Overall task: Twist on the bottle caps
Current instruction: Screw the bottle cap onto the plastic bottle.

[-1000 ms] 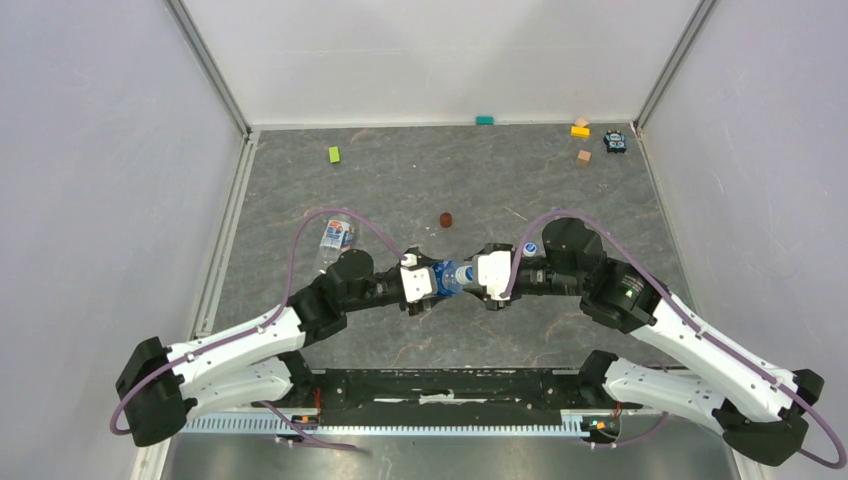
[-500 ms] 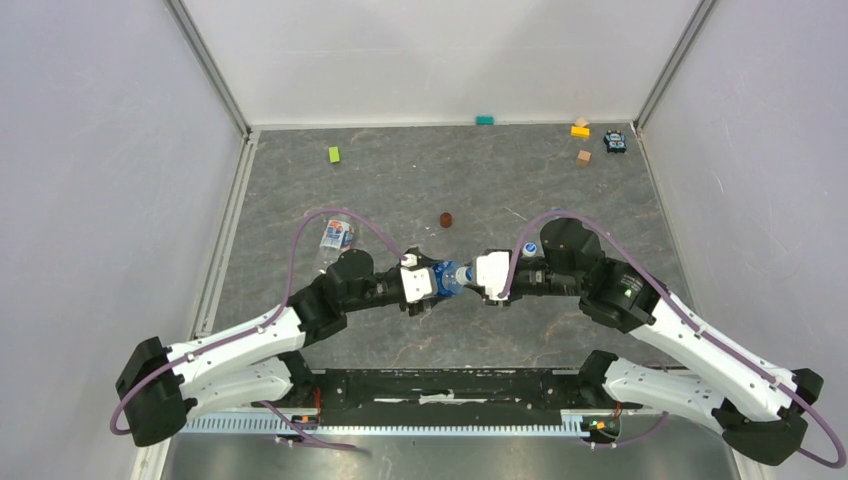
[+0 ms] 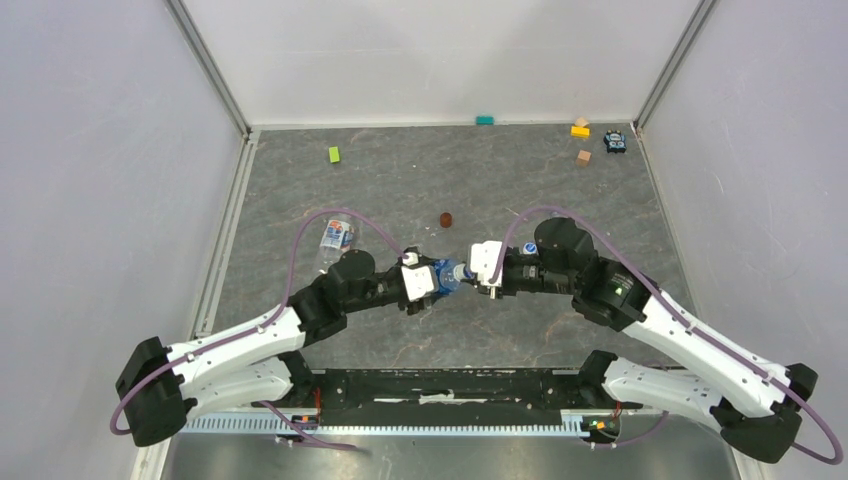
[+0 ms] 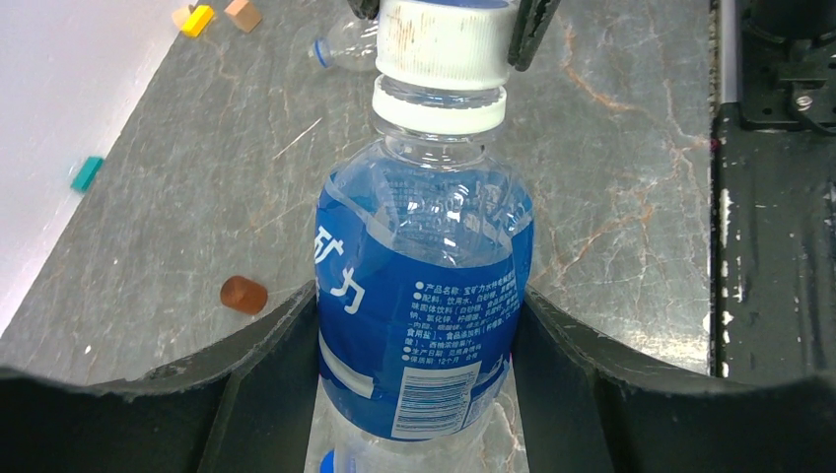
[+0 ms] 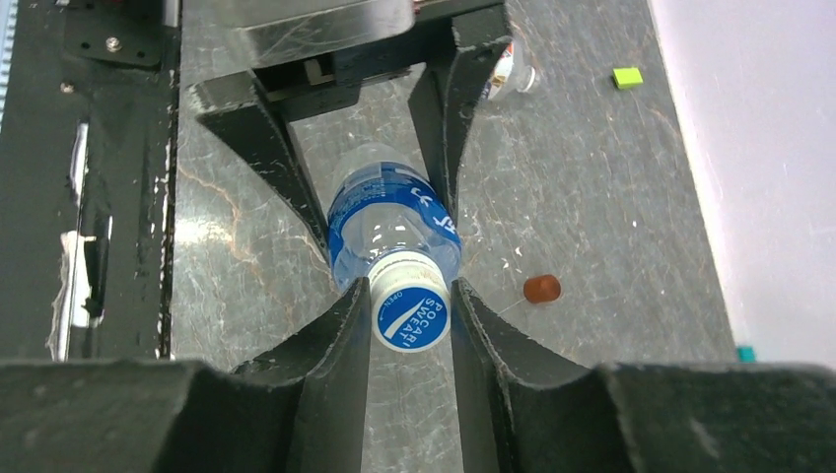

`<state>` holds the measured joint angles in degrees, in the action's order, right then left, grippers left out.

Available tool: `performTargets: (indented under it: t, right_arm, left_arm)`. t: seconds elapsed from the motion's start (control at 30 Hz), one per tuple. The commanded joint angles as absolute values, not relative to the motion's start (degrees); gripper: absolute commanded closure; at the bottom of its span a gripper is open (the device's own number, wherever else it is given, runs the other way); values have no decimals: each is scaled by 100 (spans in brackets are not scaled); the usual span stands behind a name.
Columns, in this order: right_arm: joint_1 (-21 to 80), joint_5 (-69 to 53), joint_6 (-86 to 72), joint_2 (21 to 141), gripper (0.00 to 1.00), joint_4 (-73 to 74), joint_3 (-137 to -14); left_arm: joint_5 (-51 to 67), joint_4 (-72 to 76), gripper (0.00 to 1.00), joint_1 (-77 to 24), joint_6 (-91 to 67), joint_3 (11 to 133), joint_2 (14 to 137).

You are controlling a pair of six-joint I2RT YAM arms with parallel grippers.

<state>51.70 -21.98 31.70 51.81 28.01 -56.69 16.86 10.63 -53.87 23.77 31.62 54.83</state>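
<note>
**While the left gripper (image 3: 436, 283) clamps a bottle (image 3: 448, 277), the right gripper (image 3: 474, 274) pinches its cap (image 3: 465, 272)**

Top: arms meet at centre, bottle held tilted between them. Second bottle (image 3: 335, 236) lies behind the left arm.
Left wrist: fingers (image 4: 266, 365) pressed on both sides of the blue label; whitish cap sits on the neck.
Right wrist: fingers (image 5: 325, 365) closed tight on the cap's sides; red-brown disc (image 5: 542, 288) on the table (image 5: 592, 197) nearby.

Bright, even, diffuse light falls from above, and shadows under the arms on the tabletop (image 3: 400, 180) are faint and soft-edged. The top view is sharp. Both wrist views bend toward their edges, and the close black fingers (image 4: 246, 394) look soft. Small glints sit on the clear bottle (image 4: 424, 197) and cap (image 4: 446, 44).
</note>
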Motion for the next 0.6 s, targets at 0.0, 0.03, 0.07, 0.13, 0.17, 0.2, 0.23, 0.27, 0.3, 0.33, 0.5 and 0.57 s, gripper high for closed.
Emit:
performTargets:
  t: [0.0,0.03,0.07,0.13,0.17,0.2,0.23,0.27,0.3,0.33,0.5,0.57]
  right_arm:
    - [5175,-1759,2139,5242,89,2082,-5399]
    - [5177,-1601,1839,5255,90,1866,-5298]
    - [5172,-1476,1582,5263,92,1645,-5195]
    - [5176,-1282,1038,5323,94,1368,-5043]
    - [5179,-1103,770,5369,97,1282,-5017]
    - [5178,-867,436,5406,97,1200,-5001]
    - [5177,-729,141,5454,97,1151,-5001]
    - [5174,-624,-296,5502,97,1073,-4993]
    - [5182,-488,-634,5540,97,994,-4971]
    - [5177,-435,-1049,5575,97,901,-4909]
    - [5186,-343,-2264,5732,96,253,-4417]
    - [5185,-334,-2496,5788,96,139,-4325]
  left_arm:
    - [1114,1301,98,-5414,2418,3423,5422]
    - [963,1295,98,-5414,2438,3411,5418]
    - [828,1300,98,-5414,2487,3406,5418]
    - [584,1229,98,-5410,2591,3397,5422]
    - [436,1207,98,-5414,2629,3391,5416]
    - [280,1196,98,-5414,2668,3377,5398]
    - [152,1200,98,-5414,2701,3360,5383]
    - [33,1204,98,-5410,2738,3346,5367]
    - [-86,1204,98,-5414,2782,3332,5361]
    - [-200,1204,98,-5410,2795,3323,5358]
    - [-308,1182,98,-5409,2929,3296,5387]
    - [-371,1128,98,-5407,2994,3298,5392]
